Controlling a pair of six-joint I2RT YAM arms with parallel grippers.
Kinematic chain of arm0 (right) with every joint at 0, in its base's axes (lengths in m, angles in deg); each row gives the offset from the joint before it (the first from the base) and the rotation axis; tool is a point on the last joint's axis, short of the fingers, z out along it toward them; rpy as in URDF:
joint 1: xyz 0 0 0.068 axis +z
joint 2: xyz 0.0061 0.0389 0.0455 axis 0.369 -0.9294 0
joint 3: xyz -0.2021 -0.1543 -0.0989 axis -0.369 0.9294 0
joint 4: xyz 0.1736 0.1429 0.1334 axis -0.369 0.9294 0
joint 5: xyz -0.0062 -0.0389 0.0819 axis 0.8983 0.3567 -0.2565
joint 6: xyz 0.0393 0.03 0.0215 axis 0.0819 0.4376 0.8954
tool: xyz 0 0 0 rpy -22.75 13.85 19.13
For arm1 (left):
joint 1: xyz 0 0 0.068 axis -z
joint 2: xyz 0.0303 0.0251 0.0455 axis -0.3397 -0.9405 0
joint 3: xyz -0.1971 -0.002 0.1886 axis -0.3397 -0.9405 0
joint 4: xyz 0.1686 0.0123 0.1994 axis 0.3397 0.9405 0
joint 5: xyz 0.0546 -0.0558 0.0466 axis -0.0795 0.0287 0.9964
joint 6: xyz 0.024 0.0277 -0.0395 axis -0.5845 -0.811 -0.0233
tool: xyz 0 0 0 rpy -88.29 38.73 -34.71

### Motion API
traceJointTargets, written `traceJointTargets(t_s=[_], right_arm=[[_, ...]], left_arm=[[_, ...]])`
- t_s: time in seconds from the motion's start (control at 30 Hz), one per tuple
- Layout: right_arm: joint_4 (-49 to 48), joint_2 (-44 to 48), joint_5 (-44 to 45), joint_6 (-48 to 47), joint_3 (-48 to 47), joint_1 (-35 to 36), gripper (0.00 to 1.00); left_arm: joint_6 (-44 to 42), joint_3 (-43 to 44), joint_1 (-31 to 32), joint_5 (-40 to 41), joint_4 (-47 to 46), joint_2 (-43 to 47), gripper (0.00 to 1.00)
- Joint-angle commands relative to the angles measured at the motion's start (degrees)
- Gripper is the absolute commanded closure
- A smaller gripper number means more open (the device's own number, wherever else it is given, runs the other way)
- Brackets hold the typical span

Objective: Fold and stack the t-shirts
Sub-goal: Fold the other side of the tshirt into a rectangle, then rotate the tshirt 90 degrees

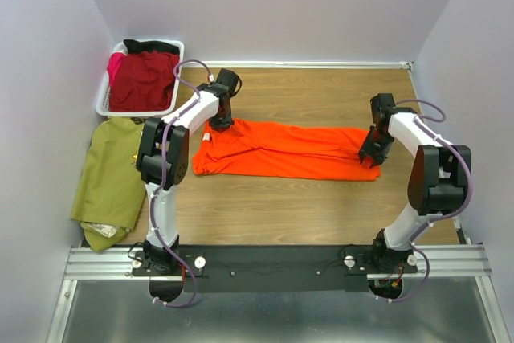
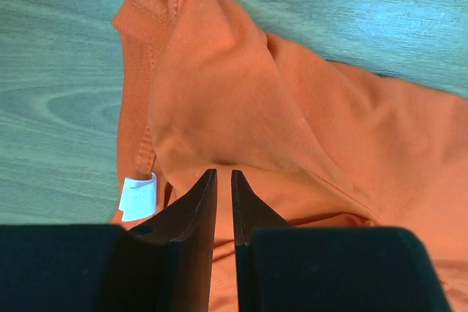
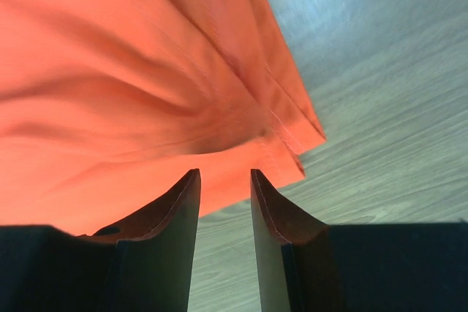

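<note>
Left arm (image 1: 195, 110), right arm (image 1: 409, 128): white links, black joints behind left pincer (image 2: 221, 173) and right pincer (image 3: 223, 173), purple cables (image 1: 189, 63) looping, dark brown tapered fingers (image 2: 191, 210).

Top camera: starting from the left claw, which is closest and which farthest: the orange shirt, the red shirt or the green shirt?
1. Orange shirt: directly beneath the left gripper, in the middle.
2. Red shirt: in the white basket, far left corner.
3. Green shirt: at the left edge, on the near side.
</note>
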Motion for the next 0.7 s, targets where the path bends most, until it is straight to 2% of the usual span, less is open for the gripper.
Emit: traceJointTargets(t_s=[0.0, 0.17, 0.33, 0.67], right_arm=[[0.8, 2.2, 1.5, -0.1, -7.9, 0.3, 0.58], [0.6, -1.4, 1.6, -0.4, -13.3, 0.3, 0.58], [-0.1, -6.8, -0.4, -0.4, -14.8, 0.3, 0.59], [-1.8, -5.8, -2.1, -0.9, -2.3, 0.3, 0.59]], left_arm=[[-1.4, 0.6, 0.1, -0.4, -0.9, 1.1, 0.78], [-1.6, -0.3, 0.1, -2.2, -1.1, 0.2, 0.78], [-1.7, -1.1, 0.1, -3.0, -0.7, -0.4, 0.79], [-1.1, -8.8, 0.1, -3.0, 1.9, 1.0, 0.79]])
